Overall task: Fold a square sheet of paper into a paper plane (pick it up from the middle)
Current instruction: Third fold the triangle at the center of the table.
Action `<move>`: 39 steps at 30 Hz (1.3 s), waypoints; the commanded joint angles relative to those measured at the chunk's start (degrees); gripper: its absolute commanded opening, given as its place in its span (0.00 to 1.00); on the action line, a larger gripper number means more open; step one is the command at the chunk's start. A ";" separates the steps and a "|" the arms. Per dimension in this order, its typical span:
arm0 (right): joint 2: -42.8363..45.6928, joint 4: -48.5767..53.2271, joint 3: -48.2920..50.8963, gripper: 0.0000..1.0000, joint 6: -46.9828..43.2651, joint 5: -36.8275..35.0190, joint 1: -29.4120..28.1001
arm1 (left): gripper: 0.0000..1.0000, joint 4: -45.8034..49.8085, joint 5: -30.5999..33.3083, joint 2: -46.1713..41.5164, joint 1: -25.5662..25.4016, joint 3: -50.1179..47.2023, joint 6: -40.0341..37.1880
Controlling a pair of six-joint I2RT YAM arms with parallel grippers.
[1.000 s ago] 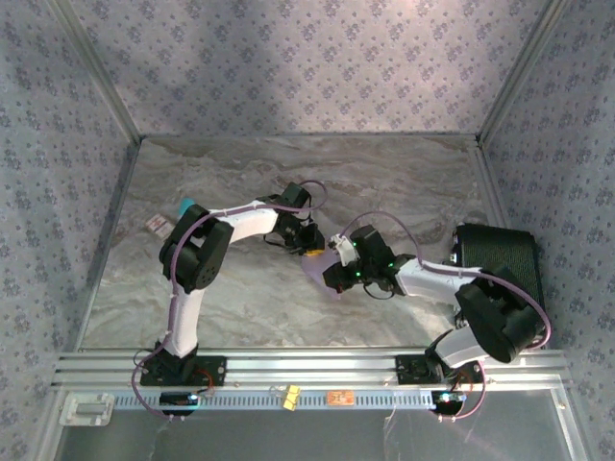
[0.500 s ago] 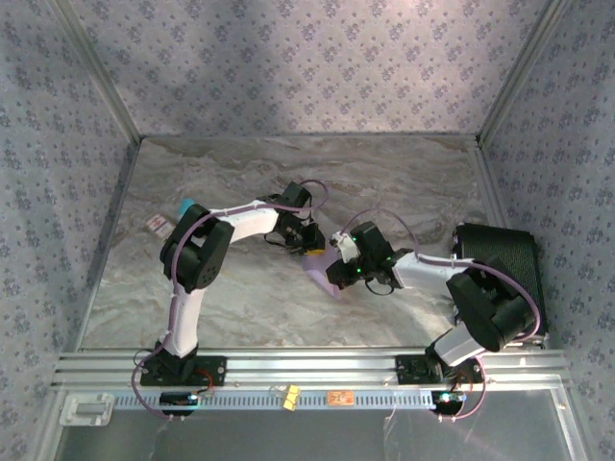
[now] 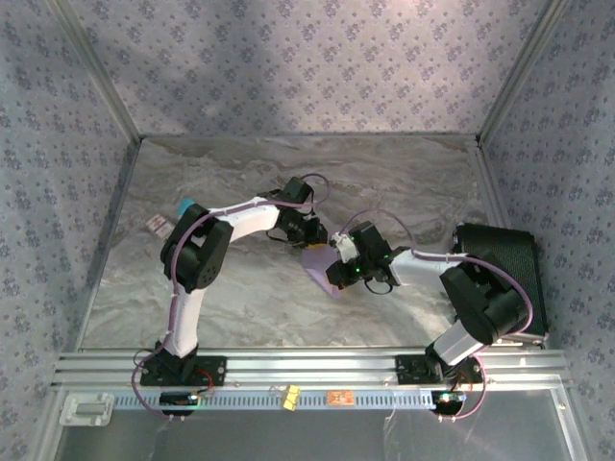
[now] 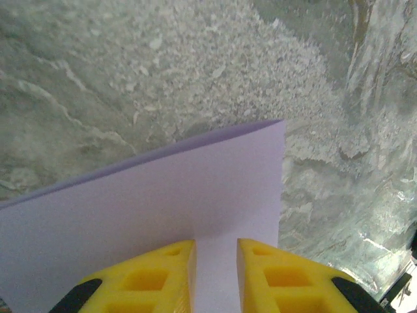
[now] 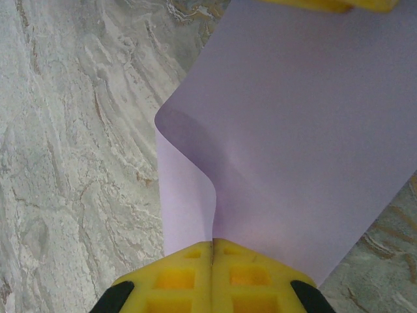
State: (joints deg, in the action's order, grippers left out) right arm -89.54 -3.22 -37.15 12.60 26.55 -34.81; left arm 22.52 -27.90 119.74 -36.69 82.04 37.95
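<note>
Right claw (image 5: pixel 213 242): your blocky yellow fingers meet with no gap, pinching the square sheet of paper (image 5: pixel 293 130) at its near edge.
Left claw (image 4: pixel 216 244): your two yellow fingers, moulded with square recesses, stand a narrow gap apart, and flat lavender shows between them. You cannot tell whether the tips press on the sheet.
Sheet, texture: thin, matte, plain lavender-purple, unmarked.
Sheet, shape: from the right wrist view it bends into a soft curl beside the pinch, one flap rolling up and over on the left and a broad smooth panel running away to the left claw's tips at the far edge. From the left wrist view its far edge is straight and ends in a sharp corner.
Sheet, place: mid-counter, between the two claws.
Counter (image 3: pixel 240 173): grey-white marbled surface, veined and grainy up close.
Surroundings: a black ribbed case (image 3: pixel 500 264) lies at the counter's right edge.
</note>
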 commanded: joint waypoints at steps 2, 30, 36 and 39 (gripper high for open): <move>-0.60 -0.20 -0.63 0.02 0.24 1.42 -0.20 | 0.23 -1.21 -0.28 1.36 0.69 1.17 -0.56; -2.13 6.98 -6.79 0.02 -4.13 -4.02 1.53 | 0.18 2.74 3.02 3.92 -0.43 -0.14 -4.05; -1.04 6.90 -4.75 0.02 -3.25 -3.08 1.45 | 0.18 2.31 3.03 3.57 -0.48 -0.74 -3.48; -0.16 6.34 -3.68 0.02 -2.54 -3.18 1.41 | 0.18 2.18 2.94 3.57 -0.42 -0.92 -3.20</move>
State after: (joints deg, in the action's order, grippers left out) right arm -90.80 2.17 -42.04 9.61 23.35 -33.61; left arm 21.43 -27.57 122.19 -36.49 83.09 34.98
